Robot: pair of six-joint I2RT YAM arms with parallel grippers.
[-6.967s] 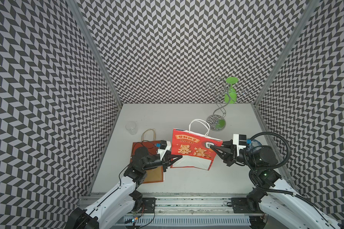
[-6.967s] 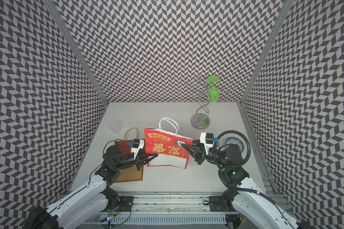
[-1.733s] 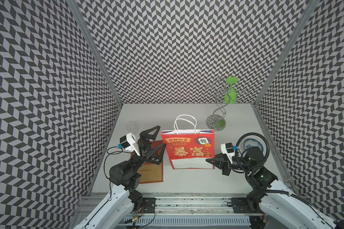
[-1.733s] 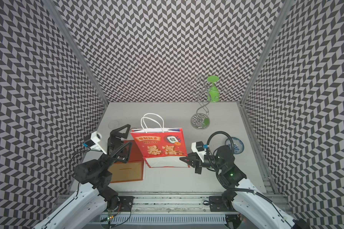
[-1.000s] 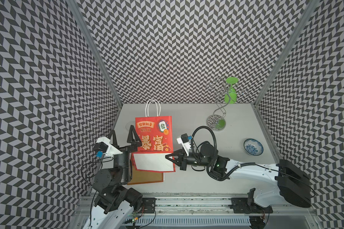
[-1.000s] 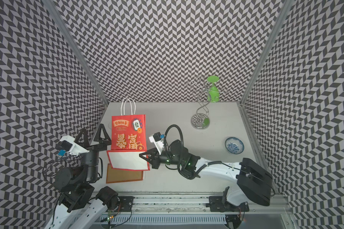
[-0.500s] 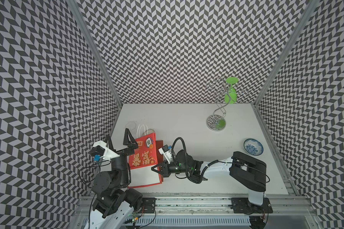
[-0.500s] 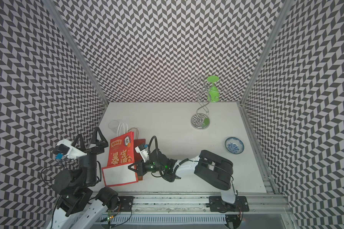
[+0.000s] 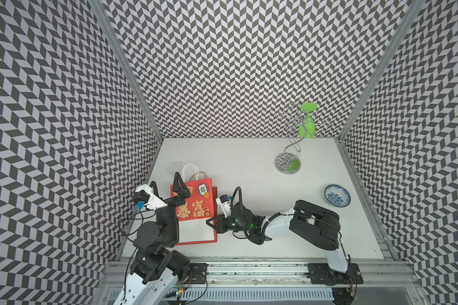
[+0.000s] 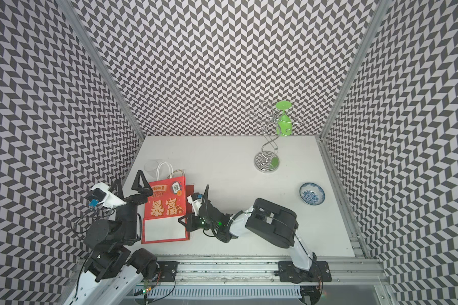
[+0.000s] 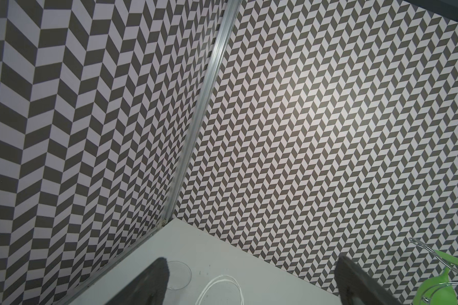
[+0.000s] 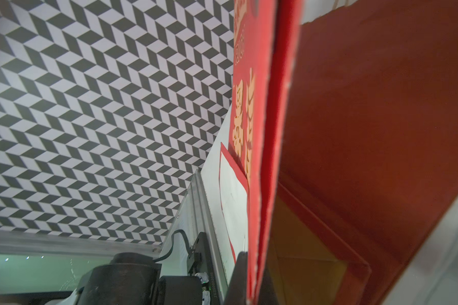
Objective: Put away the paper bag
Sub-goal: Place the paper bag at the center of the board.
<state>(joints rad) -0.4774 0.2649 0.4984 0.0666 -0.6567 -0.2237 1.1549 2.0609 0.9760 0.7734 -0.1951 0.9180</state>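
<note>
Clamping the paper bag (image 9: 195, 208) edge, right gripper (image 9: 212, 225) is closed; left gripper (image 9: 165, 182) gapes empty.

In a top view the left arm (image 9: 158, 229) is covering the left edge of the red paper bag (image 9: 196, 208). The left wrist view's edge is cutting off the fingers (image 11: 154, 282) of the left gripper (image 11: 251, 258), a white handle loop (image 11: 220, 276) and the green cup (image 11: 431, 290); the right wrist view is showing the bag blurred.
</note>
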